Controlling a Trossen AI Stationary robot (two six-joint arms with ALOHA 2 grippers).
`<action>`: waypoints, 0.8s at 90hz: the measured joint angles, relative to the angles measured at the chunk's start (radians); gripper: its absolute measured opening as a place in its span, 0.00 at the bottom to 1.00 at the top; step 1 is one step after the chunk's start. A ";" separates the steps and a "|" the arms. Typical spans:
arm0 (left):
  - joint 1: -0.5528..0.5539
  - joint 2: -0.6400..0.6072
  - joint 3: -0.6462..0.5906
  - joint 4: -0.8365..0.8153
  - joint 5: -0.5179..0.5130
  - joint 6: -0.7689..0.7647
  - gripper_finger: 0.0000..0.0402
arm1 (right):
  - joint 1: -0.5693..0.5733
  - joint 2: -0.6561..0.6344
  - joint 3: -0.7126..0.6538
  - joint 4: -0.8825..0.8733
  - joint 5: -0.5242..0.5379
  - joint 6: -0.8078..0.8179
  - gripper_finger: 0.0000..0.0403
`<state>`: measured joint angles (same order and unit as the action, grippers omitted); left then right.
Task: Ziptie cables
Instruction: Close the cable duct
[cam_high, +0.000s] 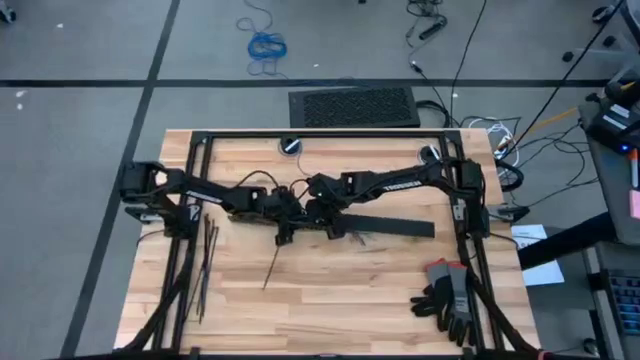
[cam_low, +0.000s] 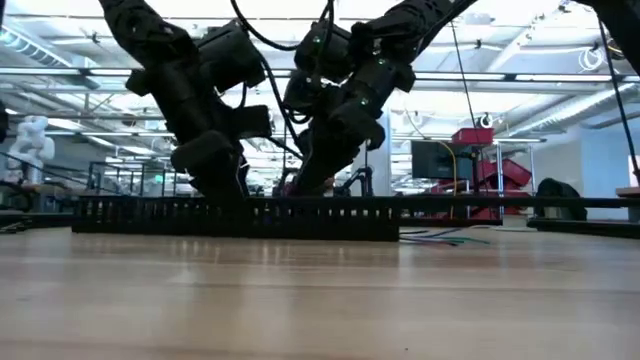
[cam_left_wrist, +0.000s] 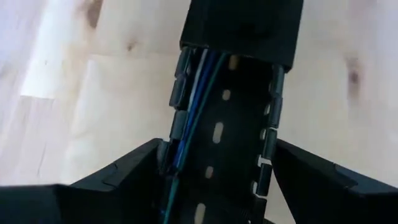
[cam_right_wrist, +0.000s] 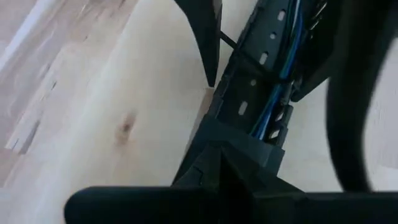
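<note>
The long black slotted bar (cam_high: 390, 226) lies flat on the wooden table and shows as a low comb-like wall in the low view (cam_low: 240, 215). The cables (cam_left_wrist: 196, 106), blue, green and pale grey, run along inside its channel and stick out of one end onto the table (cam_low: 450, 238). A flat black cover (cam_left_wrist: 242, 28) closes part of the channel. My left gripper (cam_left_wrist: 217, 149) straddles the bar at mid table (cam_high: 285, 220). My right gripper (cam_right_wrist: 230, 171) meets it there (cam_high: 325, 215), at the cover. The zipties (cam_high: 207, 262) lie loose at the left, one (cam_high: 272, 265) nearer the middle. My left gripper has the bar between its two fingers, one finger (cam_left_wrist: 134, 171) against each slotted side wall (cam_left_wrist: 173, 134). The fingers come slanting down from the table's left and lie across the bar, which stays flat on the table. My right gripper is open near the end of the bar's cover (cam_right_wrist: 239, 146), coming slanting down from the table's right. Its own fingers are apart, the channel showing between them. The cover sits on the bar.
A pair of grey and black gloves (cam_high: 448, 298) lies at the near right. The black frame (cam_high: 320, 136) rings the table, and thick black cables (cam_high: 165, 310) run along its left side. Bare wood lies toward the near edge.
</note>
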<state>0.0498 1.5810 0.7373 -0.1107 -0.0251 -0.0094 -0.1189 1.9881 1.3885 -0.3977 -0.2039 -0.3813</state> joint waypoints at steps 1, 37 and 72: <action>0.000 0.000 0.000 0.005 0.000 0.000 0.72 | 0.001 -0.005 -0.001 -0.003 0.002 0.000 0.00; -0.009 -0.002 0.004 0.023 -0.017 0.014 0.72 | 0.010 -0.161 0.004 -0.074 0.030 0.093 0.00; -0.015 0.062 0.004 0.066 -0.027 0.019 0.72 | 0.044 0.007 0.009 -0.016 0.149 0.135 0.00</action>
<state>0.0343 1.6430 0.7414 -0.0451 -0.0522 0.0094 -0.0753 1.9948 1.3977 -0.4136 -0.0547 -0.2465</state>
